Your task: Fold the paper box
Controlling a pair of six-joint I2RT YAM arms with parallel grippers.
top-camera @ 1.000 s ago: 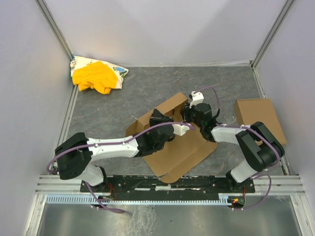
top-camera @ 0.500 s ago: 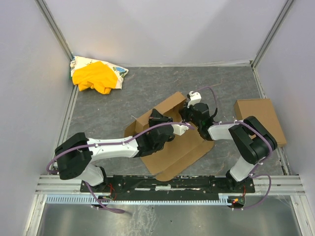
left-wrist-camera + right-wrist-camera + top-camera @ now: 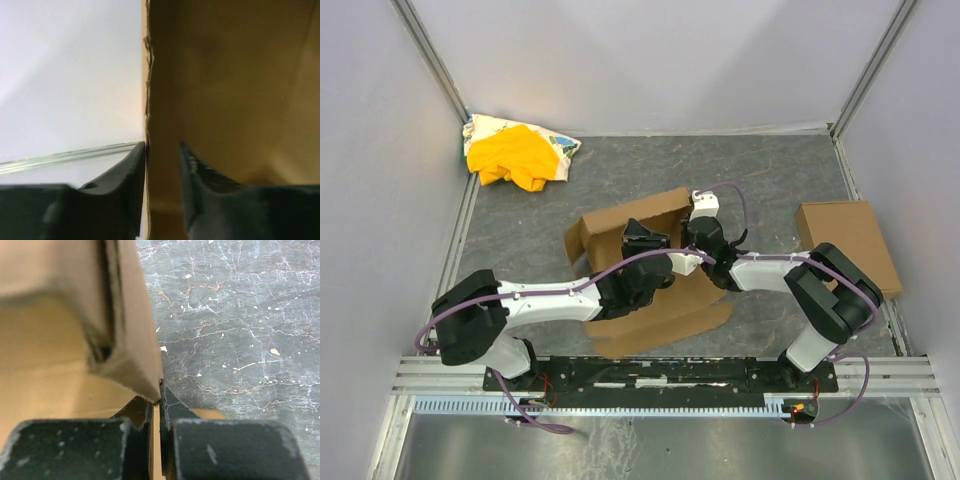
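Fold partway: paper box (image 3: 670, 315) far wall raised, near lid flat. Right gripper (image 3: 159, 401) pinches wall; left gripper (image 3: 162, 146) parted beside it.

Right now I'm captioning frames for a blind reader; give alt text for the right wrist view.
The right gripper is shut on a thin edge of the paper box, whose folded brown wall fills the left; grey marbled table at right.
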